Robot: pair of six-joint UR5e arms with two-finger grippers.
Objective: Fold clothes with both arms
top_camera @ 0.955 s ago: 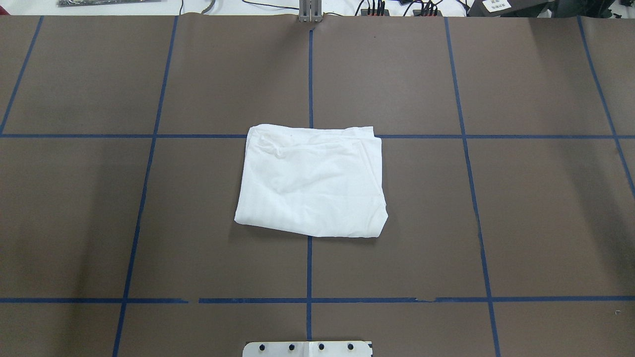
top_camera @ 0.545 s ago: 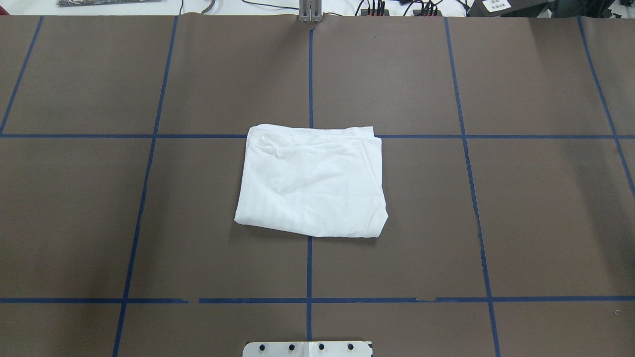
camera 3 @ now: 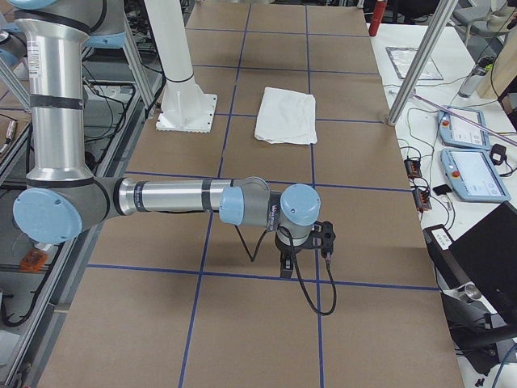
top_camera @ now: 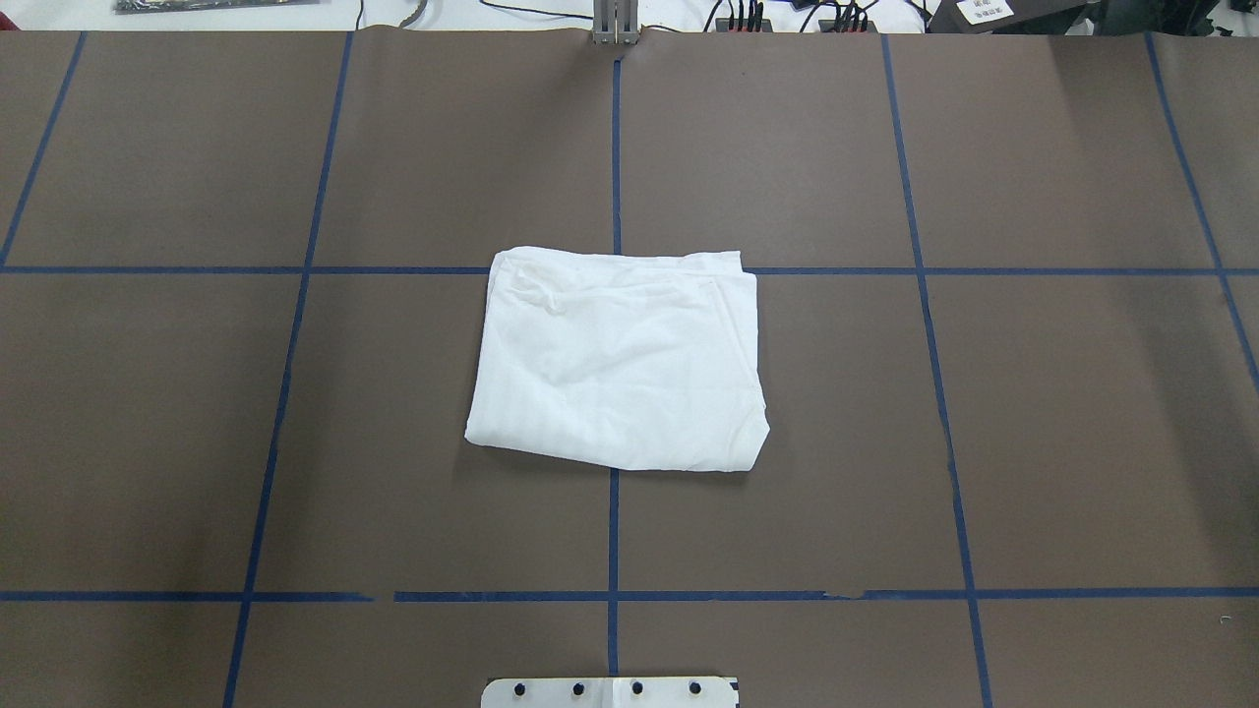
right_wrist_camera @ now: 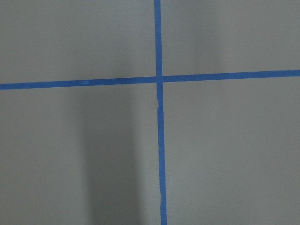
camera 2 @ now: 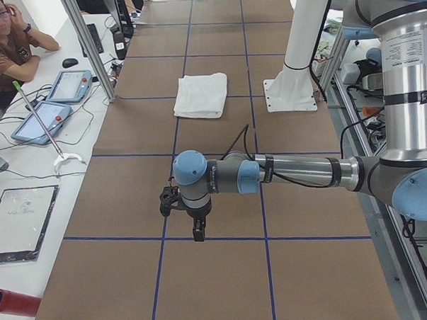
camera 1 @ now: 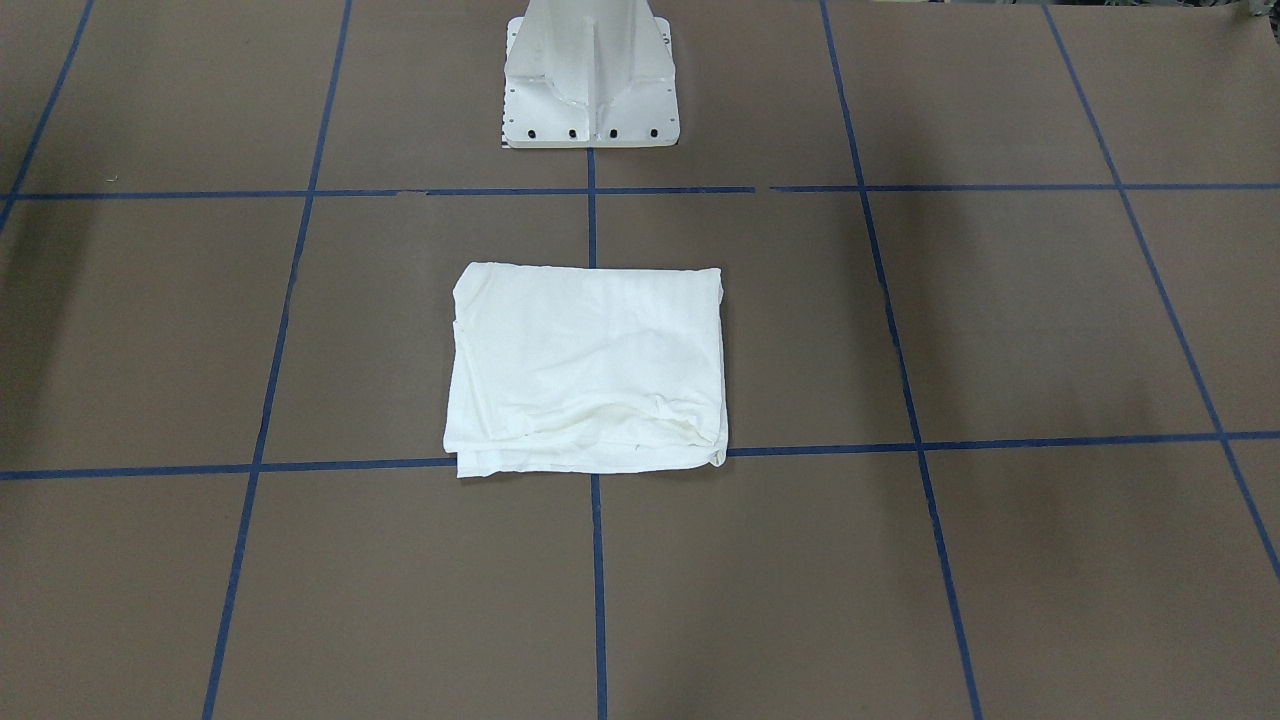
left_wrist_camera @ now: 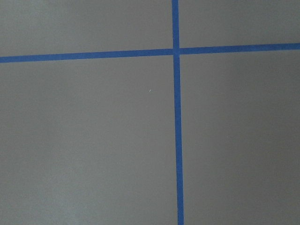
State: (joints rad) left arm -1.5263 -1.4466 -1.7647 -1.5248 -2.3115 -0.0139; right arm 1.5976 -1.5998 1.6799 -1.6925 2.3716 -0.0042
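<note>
Centrally, folded shirt (top_camera: 618, 359) on brown table (top_camera: 1062, 413), blue tape grid (top_camera: 613, 531); left gripper (camera 2: 195, 230), right gripper (camera 3: 287, 263) jaws unclear.

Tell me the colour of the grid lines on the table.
Blue. The lines show best in the left wrist view, crossing on the table.

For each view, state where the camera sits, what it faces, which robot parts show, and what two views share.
Front-facing: opposite the robot, facing its pedestal past the shirt; no arms.
Overhead: behind the robot, looking down; pedestal foot only.
Exterior left: table end, left arm nearest.
Exterior right: other end, right arm nearest.
Left wrist: down on a tape cross; no robot parts.
Right wrist: another tape cross; likewise.
Shared: all four exterior views show the shirt.
</note>
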